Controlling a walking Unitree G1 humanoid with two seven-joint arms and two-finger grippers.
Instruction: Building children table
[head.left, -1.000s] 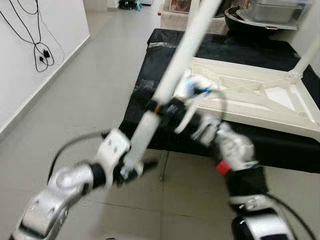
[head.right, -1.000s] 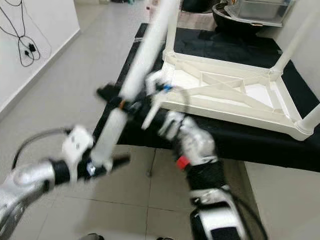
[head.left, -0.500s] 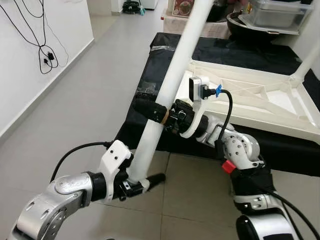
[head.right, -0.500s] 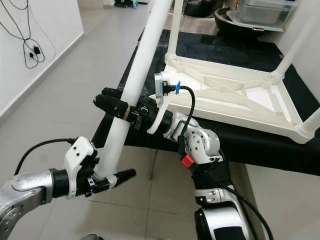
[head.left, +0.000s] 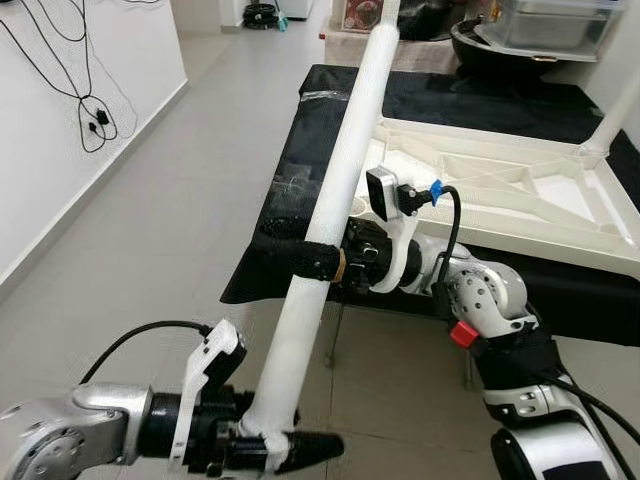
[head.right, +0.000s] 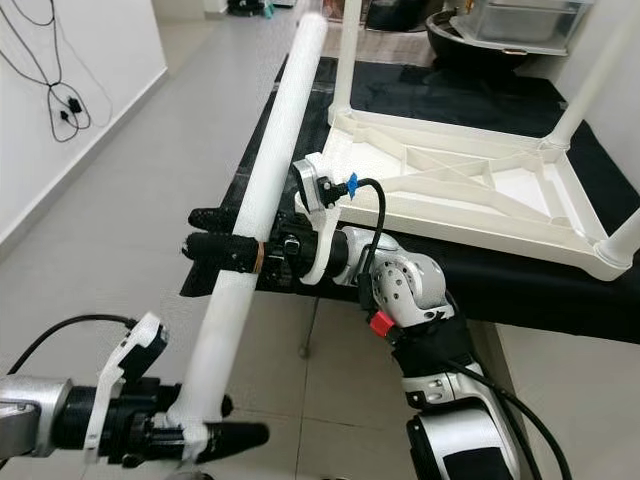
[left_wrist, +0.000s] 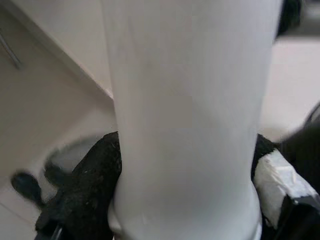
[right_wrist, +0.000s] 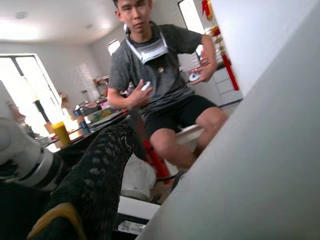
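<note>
The long white table leg (head.left: 335, 215) now lies more slanted than half a second ago: the left pincer (head.left: 262, 447), clamped on its near end, has drawn closer to the robot, while the right pincer (head.left: 322, 262) keeps its fingers closed round the leg's middle, near the left edge of the black-covered table (head.left: 300, 130). The far end of the leg, which ran out of the top of the view before, now shows just inside it. My reading is that the robot is swinging the leg to line it up with a socket, and the seating itself is not yet done. The white children's table frame (head.left: 500, 190) lies upside down on the black cover to the right, with other legs already standing in its far corners. In the right wrist view a seated person (right_wrist: 160, 75) in a grey shirt holds small controllers. No brand, label or writing can be read anywhere.
</note>
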